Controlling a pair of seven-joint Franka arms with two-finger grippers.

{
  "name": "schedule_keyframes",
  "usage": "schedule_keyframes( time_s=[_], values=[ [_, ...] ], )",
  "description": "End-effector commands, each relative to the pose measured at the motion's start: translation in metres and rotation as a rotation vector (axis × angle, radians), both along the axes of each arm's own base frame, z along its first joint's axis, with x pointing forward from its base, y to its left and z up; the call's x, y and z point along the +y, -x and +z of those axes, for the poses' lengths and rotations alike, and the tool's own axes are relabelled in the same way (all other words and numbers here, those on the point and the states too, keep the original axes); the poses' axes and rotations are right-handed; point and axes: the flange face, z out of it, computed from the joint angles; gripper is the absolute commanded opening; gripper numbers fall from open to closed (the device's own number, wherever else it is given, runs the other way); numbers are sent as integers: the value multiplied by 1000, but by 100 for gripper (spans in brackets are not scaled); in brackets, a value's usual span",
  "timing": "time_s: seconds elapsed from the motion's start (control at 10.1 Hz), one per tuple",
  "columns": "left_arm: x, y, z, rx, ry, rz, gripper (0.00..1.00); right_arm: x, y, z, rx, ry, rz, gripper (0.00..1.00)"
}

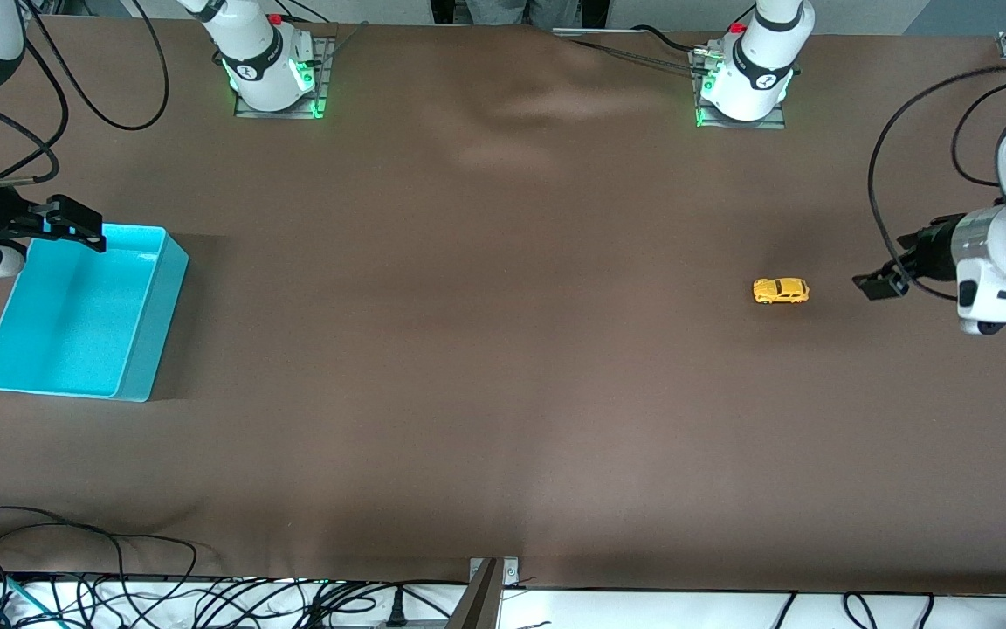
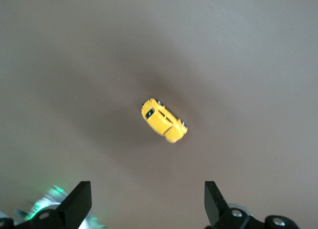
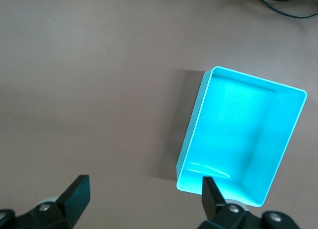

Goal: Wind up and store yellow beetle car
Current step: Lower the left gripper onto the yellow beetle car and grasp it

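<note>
Turquoise bin (image 1: 75,314) empty at middle left under spread-fingered right gripper (image 1: 75,224), left gripper (image 1: 880,285) parted and holding nothing at middle right, just beside tiny yellow beetle car (image 1: 781,290): liable to roll or squirt from a clumsy pinch.

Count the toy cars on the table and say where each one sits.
1. The yellow beetle car sits on the brown table toward the left arm's end, beside the open left gripper. None shows in the turquoise bin.
</note>
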Motion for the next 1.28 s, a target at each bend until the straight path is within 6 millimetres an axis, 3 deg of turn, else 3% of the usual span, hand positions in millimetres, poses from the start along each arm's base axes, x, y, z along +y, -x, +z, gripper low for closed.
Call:
schedule_keyframes(
  time_s=[0.0, 0.2, 0.39, 0.79, 1.18],
  values=[
    [1, 2, -31, -62, -99, 272, 100, -3, -1, -2, -4, -1, 13, 100],
    [1, 11, -63, -96, -141, 463, 100, -3, -2, -3, -2, -1, 13, 100],
    [-12, 28, -97, -152, -159, 593, 100, -3, -4, -8, 5, -1, 13, 100],
    [-36, 75, -174, -232, -198, 655, 100, -3, -4, -8, 5, -1, 13, 100],
    [-38, 91, -202, -243, -209, 681, 100, -3, -4, -8, 4, -1, 13, 100]
  ],
)
